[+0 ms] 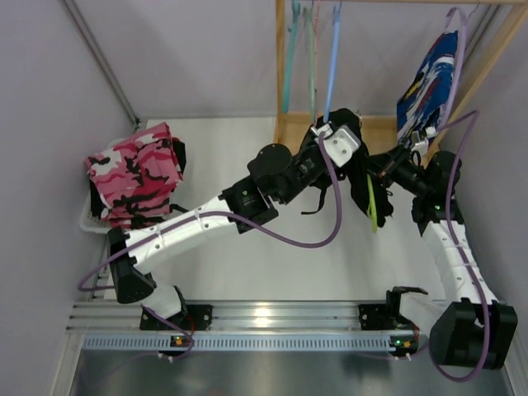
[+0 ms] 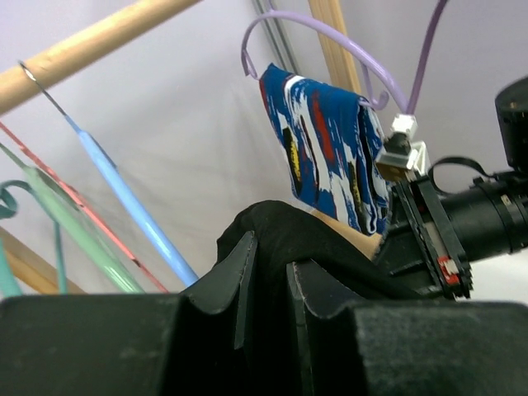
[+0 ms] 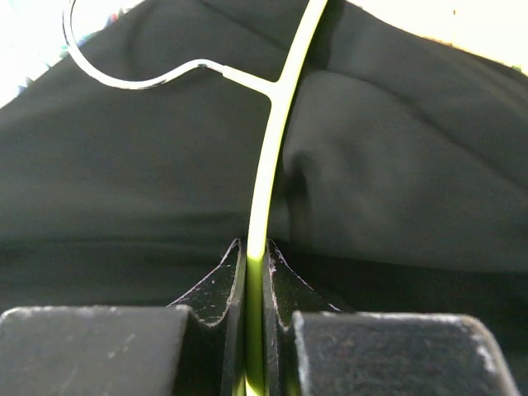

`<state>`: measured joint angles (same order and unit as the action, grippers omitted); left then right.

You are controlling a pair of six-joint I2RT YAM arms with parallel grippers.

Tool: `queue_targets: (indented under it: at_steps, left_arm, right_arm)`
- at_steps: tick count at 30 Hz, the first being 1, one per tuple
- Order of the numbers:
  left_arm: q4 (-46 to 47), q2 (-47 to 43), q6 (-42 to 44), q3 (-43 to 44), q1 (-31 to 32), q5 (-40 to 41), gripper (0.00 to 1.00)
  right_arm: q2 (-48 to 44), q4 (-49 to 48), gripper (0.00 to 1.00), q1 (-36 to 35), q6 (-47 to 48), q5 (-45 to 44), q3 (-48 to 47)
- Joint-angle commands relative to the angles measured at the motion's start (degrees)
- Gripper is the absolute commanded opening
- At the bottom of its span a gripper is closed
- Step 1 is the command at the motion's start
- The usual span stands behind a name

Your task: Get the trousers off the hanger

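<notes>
At far left, pink-red camouflage cloth trousers (image 1: 136, 177) lie heaped on a white basket (image 1: 87, 222). Centre, our left gripper's (image 2: 271, 285) jaws stand narrow, pinching plain black cloth trousers (image 2: 318, 239); our right gripper (image 3: 256, 268) clamps their thin yellow-green hanger (image 3: 269, 165). Rightmost, blue-and-white patterned cloth trousers (image 1: 429, 78) hang.

Pink camouflage trousers (image 1: 136, 173) with black and white patches, plain black trousers (image 3: 396, 165), blue-and-white patterned trousers (image 2: 330, 157), lime-green hanger (image 3: 266, 190).
</notes>
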<state>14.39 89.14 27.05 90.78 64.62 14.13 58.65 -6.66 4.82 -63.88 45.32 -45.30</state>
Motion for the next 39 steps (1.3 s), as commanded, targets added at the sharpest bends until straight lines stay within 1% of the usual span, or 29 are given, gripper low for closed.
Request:
queue_targets:
  at_steps: [1, 4, 6, 11, 14, 15, 19, 20, 21, 23, 24, 25, 27, 28, 30, 31, 32, 33, 34, 36, 37, 39]
  left_arm:
    - [19.8, -7.14, 3.36, 10.99, 0.07, 2.21, 0.0]
    - [19.8, -6.44, 3.98, 13.63, -0.02, 2.66, 0.0]
    - [19.8, -6.26, 4.5, 14.94, -0.02, 2.48, 0.0]
    - [19.27, -7.4, 3.89, 16.36, -0.02, 3.18, 0.0]
    - [18.83, -10.73, 2.4, 13.2, -0.02, 3.8, 0.0]
    - [18.66, -11.62, 2.22, 10.93, -0.02, 4.06, 0.0]
    - [14.8, -15.57, 1.69, 7.48, -0.02, 8.71, 0.0]
    - [14.61, -17.23, 1.95, 5.39, -0.02, 11.33, 0.0]
    - [14.61, -18.29, 2.39, 3.89, -0.11, 11.71, 0.0]
    - [14.35, -21.19, 1.0, 0.9, -2.99, 12.05, 0.0]
    - [13.65, -21.81, -1.97, -1.11, -4.66, 12.58, 0.0]
    - [12.17, -22.52, -3.74, -1.74, -8.33, 12.68, 0.0]
    - [9.7, -24.8, -8.39, -4.37, -11.96, 13.03, 0.0]
    - [8.99, -25.68, -9.63, -5.34, -15.28, 12.59, 0.0]
    - [7.5, -28.4, -12.53, -8.15, -18.38, 11.98, 0.0]
    - [6.8, -29.28, -13.5, -8.77, -21.43, 11.71, 0.0]
    - [6.01, -30.51, -14.38, -9.22, -23.12, 11.8, 0.0]
    - [4.17, -31.04, -17.18, -9.48, -24.61, 11.88, 0.0]
    - [2.85, -31.57, -18.68, -9.48, -28.11, 11.36, 0.0]
    - [1.0, -33.33, -22.8, -9.83, -31.82, 11.18, 0.0]
    - [-1.36, -34.03, -23.87, -10.01, -35.49, 11.36, 0.0]
    - [-3.74, -36.31, -26.59, -10.88, -39.03, 12.06, 0.0]
  right_arm:
    - [2.07, -2.38, 0.0, 2.12, 6.05, 1.43, 3.63]
    - [2.34, -7.38, 0.0, 2.91, 3.42, 3.1, 5.21]
    - [2.34, -8.55, 0.0, 3.0, 2.18, 3.28, 5.4]
    - [2.7, -5.05, 0.0, 3.0, 4.54, 2.05, 3.38]
    - [2.34, -3.81, 0.0, 3.0, 5.6, 0.65, 2.76]
    - [2.26, -3.63, 0.0, 3.0, 5.69, 0.56, 2.41]
    - [2.61, -2.75, 0.0, 3.0, 6.31, 0.47, 1.18]
    - [2.61, -2.66, 0.0, 3.0, 6.66, 0.38, 1.0]
    - [2.78, -2.75, 0.0, 3.0, 6.83, 0.38, 0.91]
    - [3.04, -2.84, 0.0, 2.92, 7.45, 0.29, 0.56]
    - [3.39, -2.92, 0.0, 3.0, 7.63, 0.38, 0.48]
    - [3.57, -2.84, 0.0, 2.92, 7.8, 0.38, 0.21]
    - [3.75, -2.66, 0.0, 3.0, 8.24, 0.38, 0.04]
    - [3.92, -2.66, 0.0, 3.0, 8.24, 0.38, -0.05]
    - [4.01, -2.66, 0.0, 3.0, 8.42, 0.29, -0.14]
    - [4.1, -2.66, 0.0, 3.0, 8.59, 0.29, -0.31]
    - [4.1, -2.49, 0.0, 3.0, 8.77, 0.29, -0.32]
    - [4.36, -2.4, 0.0, 3.0, 8.86, 0.29, -0.49]
    - [4.54, -2.4, 0.0, 3.0, 8.86, 0.29, -0.49]
    - [4.8, -2.48, 0.0, 3.0, 9.12, 0.03, -0.58]
    - [4.8, -2.49, 0.0, 3.0, 9.12, -0.06, -0.75]
    - [5.07, -2.75, 0.0, 3.0, 9.03, -0.49, -0.76]
